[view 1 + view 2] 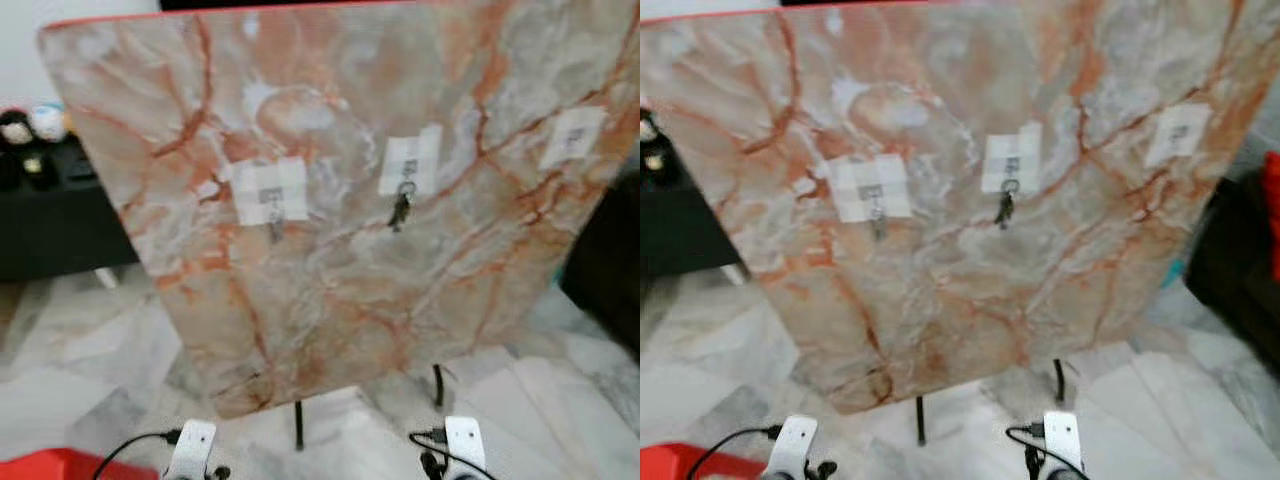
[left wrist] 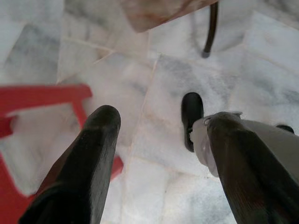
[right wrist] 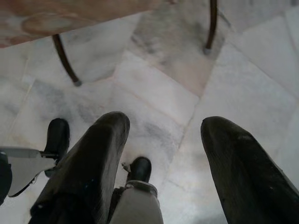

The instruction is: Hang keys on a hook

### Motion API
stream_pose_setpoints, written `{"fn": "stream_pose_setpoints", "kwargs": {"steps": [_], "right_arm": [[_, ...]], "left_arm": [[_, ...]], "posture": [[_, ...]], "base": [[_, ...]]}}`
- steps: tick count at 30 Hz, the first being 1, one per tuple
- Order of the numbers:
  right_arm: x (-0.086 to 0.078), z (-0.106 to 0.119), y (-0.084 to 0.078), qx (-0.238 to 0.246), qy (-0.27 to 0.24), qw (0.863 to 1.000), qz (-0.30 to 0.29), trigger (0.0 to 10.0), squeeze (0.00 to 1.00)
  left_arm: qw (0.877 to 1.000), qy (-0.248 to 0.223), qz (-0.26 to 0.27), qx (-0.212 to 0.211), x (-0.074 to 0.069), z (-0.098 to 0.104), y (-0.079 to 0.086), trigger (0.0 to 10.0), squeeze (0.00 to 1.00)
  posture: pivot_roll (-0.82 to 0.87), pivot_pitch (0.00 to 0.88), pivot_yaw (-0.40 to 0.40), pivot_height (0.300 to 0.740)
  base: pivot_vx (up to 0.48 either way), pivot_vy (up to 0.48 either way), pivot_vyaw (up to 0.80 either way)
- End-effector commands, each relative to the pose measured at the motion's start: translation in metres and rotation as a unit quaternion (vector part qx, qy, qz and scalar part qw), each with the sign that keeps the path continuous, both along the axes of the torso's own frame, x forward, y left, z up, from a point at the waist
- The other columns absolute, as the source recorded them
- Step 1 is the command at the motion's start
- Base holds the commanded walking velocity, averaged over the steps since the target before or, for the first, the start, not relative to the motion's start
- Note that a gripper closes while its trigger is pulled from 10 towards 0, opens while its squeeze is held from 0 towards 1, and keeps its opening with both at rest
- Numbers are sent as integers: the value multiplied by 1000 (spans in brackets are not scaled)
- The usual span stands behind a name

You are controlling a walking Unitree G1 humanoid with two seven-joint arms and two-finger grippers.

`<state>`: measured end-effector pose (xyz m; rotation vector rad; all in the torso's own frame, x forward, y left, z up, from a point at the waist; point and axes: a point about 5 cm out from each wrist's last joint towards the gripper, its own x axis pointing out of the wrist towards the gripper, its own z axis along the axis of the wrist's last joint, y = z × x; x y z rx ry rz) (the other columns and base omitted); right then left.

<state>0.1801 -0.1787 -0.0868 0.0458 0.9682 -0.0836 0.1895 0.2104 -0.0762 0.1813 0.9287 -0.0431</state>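
Note:
A marble-patterned board [image 1: 330, 290] stands tilted on thin black legs in front of me. Three white taped patches on it carry hooks. A small dark bunch of keys [image 1: 400, 211] hangs from the middle hook [image 1: 408, 186]. Something small and grey seems to hang from the left hook [image 1: 272, 225] and the right patch [image 1: 572, 136] looks bare, though blur hides detail. Both arms hang low below the board. My left gripper [image 2: 161, 121] is open over the floor tiles with nothing between its fingers. My right gripper [image 3: 166, 123] is open too and holds nothing.
The board's two black stand legs [image 1: 298, 425] [image 1: 438, 385] rest on the marble floor. A red object [image 1: 40, 465] lies on the floor at my left. A black cabinet [image 1: 50, 220] stands at the back left, and dark furniture [image 1: 610, 270] at the right.

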Motion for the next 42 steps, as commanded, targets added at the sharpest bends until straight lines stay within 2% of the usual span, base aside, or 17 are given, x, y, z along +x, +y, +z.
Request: {"fn": "stream_pose_setpoints", "kwargs": {"steps": [1,22,30,35,42], "right_arm": [[0,0,0,0,4,1000,1,10000,0],[1,0,1,1,3,1000,4,10000,0],[1,0,0,4,1,1000,-4,10000,0],[1,0,0,4,1,1000,-3,10000,0],[-1,-1,1,5,2,1000,-2,10000,0]], "left_arm": [[1000,10,13,-2,-6,-3,2,10000,0],[1000,9,17,-4,-5,-3,3,10000,0],[1000,10,20,-10,-6,-3,1,10000,0],[1000,18,-4,10,-8,-4,1,10000,0],[1000,21,6,12,-13,-6,4,10000,0]], "posture": [[62,0,-46,740],[56,19,-46,740],[51,23,-48,740],[54,16,-51,740],[62,0,-53,740]], "base": [[0,0,800],[0,0,687],[0,0,0],[0,0,0],[0,-309,0]]}}
